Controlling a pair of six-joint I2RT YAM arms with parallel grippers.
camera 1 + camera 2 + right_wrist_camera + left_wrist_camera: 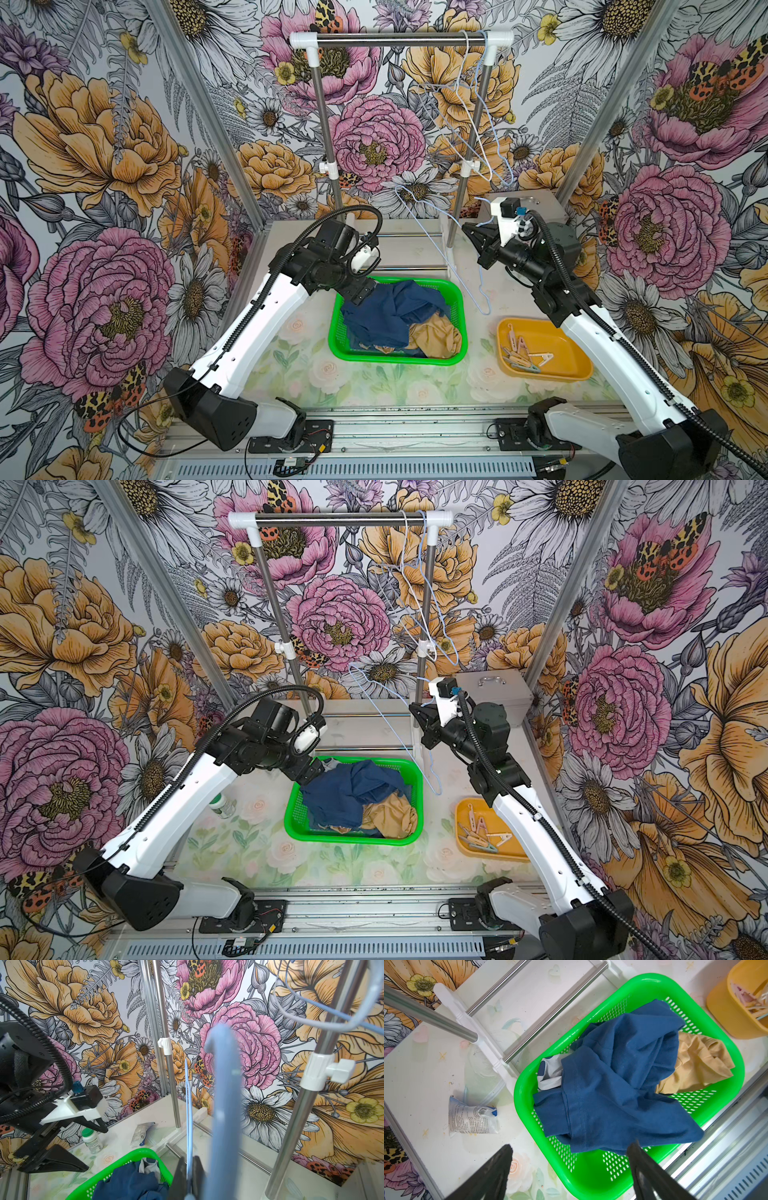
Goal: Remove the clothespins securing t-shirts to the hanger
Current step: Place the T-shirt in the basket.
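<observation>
Right hand [188,1176]: pinched shut on the thin light-blue wire hanger [224,1105].
Left hand [571,1147]: wide, empty, above the green plastic mesh basket [399,359].
Navy and tan cloth t-shirts [395,311]: heaped in that basket.
Pastel plastic clothespins [523,353]: in the yellow plastic tray [582,361].
Our care: we would move the hanger slowly, keeping it clear of the steel rack posts [473,137].

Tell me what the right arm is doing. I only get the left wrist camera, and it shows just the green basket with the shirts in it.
Observer: The right end effector is shut on a light blue wire hanger, holding it above the table behind the basket.
Operator: Is anything clipped to it?
Observer: No, its wire is bare in both top views.
Operator: Anything else hung up?
Observer: Yes, more wire hangers, also bare, hang at one end of the clothes rack's top rail.
</observation>
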